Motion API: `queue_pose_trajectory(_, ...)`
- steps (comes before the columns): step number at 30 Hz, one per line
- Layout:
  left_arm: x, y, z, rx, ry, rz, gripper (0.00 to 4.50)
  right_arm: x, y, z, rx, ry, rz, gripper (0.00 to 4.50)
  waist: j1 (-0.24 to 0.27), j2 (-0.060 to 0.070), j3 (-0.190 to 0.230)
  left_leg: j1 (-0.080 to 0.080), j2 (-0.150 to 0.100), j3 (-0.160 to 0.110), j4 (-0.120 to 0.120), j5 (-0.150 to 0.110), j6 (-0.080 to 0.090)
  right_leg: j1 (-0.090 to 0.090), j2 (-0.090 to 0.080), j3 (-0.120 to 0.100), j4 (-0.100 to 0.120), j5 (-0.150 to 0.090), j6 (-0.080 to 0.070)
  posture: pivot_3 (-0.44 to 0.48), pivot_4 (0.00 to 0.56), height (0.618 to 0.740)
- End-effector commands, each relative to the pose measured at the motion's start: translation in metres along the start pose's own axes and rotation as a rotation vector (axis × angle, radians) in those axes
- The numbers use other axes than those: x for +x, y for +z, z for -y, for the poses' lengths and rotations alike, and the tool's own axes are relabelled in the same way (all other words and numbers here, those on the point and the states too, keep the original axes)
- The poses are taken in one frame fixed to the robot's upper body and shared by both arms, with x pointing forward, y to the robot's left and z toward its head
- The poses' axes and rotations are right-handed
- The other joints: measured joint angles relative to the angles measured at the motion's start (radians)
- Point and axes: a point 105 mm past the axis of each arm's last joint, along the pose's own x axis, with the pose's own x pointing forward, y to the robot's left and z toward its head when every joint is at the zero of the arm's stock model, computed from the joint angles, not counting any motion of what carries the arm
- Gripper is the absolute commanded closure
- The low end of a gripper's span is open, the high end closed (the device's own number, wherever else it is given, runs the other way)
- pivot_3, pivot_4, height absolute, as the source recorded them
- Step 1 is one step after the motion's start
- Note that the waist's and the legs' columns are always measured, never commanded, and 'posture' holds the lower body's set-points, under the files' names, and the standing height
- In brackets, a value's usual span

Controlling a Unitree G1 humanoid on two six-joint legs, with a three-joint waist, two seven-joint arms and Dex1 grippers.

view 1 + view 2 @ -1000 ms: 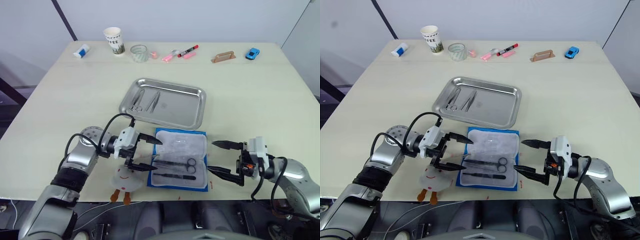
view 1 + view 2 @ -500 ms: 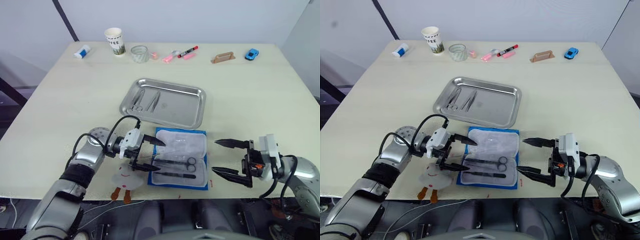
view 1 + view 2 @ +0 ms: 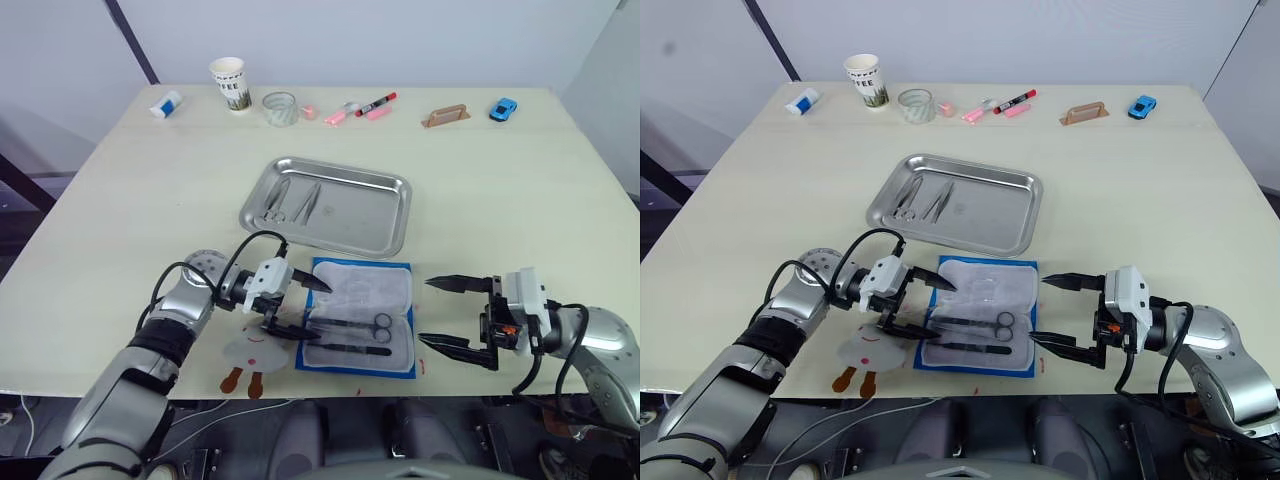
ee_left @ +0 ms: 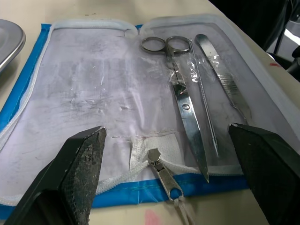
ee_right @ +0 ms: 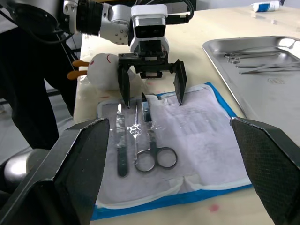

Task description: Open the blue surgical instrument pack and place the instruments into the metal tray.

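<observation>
- Pack [image 3: 360,318] lies unzipped and flat at the near edge of your table [image 3: 520,200], just near of the tray [image 3: 385,225], its pale lining facing up
- Scissors [image 4: 180,89], a thin probe-like tool [image 4: 202,105] and a scalpel-like handle [image 4: 225,82] rest side by side on the near half of the lining, under a clear sleeve
- Zip pull [image 4: 164,176] sits at the pack's left edge, between your left fingers
- Your left gripper [image 3: 303,309] has its fingers spread wide at the pack's left edge, tips pointing right over the lining and holding nothing; whether the tips touch the fabric you cannot tell
- Your right gripper [image 3: 445,313] hovers just right of the pack, fingers spread wide and pointing left, empty
- Tray already holds two or three slim tools [image 3: 292,203] in its left part; the rest of its floor is bare
- Plush toy [image 3: 250,357] lies beside the pack's near-left corner, under your left wrist
- Along the far edge you have a tube [image 3: 164,102], a paper cup [image 3: 228,81], a glass cup [image 3: 279,107], markers [image 3: 360,106], a brown block [image 3: 447,115] and a blue toy car [image 3: 505,108]
</observation>
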Motion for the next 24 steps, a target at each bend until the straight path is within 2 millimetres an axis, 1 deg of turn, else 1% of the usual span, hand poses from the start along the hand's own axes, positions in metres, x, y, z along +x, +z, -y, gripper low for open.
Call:
queue_pose_trajectory(1, 0.001, -0.012, 0.013, -0.039, -0.082, -0.054, 0.07, 0.005, 0.006, -0.001, -0.033, 0.017, 0.022, 0.00, 0.000, 0.000, 0.000, 0.000, 0.000, 0.000, 0.000, 0.000, 0.000, 0.000, 0.000, 0.000, 0.000, 0.000, 0.000, 0.000, 0.150, 0.728)
queue_pose_trajectory(9, 0.000, -0.014, 0.014, -0.050, -0.082, -0.055, 0.07, 0.016, 0.002, 0.003, -0.062, 0.025, -0.004, 0.00, 0.000, 0.000, 0.000, 0.000, 0.000, 0.000, 0.000, 0.000, 0.000, 0.000, 0.000, 0.000, 0.000, 0.000, 0.000, 0.000, 0.150, 0.728)
queue_pose_trajectory(15, 0.001, -0.016, 0.012, -0.055, -0.071, -0.044, 0.07, 0.031, -0.016, 0.006, -0.118, 0.039, -0.107, 0.00, 0.000, 0.001, -0.001, 0.001, 0.000, 0.000, 0.000, 0.000, 0.000, 0.000, 0.000, 0.000, 0.001, 0.000, 0.000, 0.000, 0.150, 0.728)
queue_pose_trajectory(22, 0.003, -0.019, 0.015, -0.055, -0.074, -0.046, 0.07, 0.055, -0.020, 0.012, -0.162, 0.038, -0.160, 0.00, 0.001, 0.002, -0.001, 0.001, 0.000, 0.000, 0.000, 0.000, 0.000, 0.000, 0.000, 0.000, 0.001, 0.000, 0.000, 0.000, 0.150, 0.728)
queue_pose_trajectory(24, 0.003, -0.020, 0.016, -0.055, -0.073, -0.046, 0.07, 0.061, -0.022, 0.012, -0.148, 0.032, -0.195, 0.00, 0.001, 0.002, -0.001, 0.001, 0.000, 0.000, 0.000, 0.000, 0.000, 0.000, 0.000, 0.000, 0.001, 0.000, 0.000, 0.000, 0.150, 0.728)
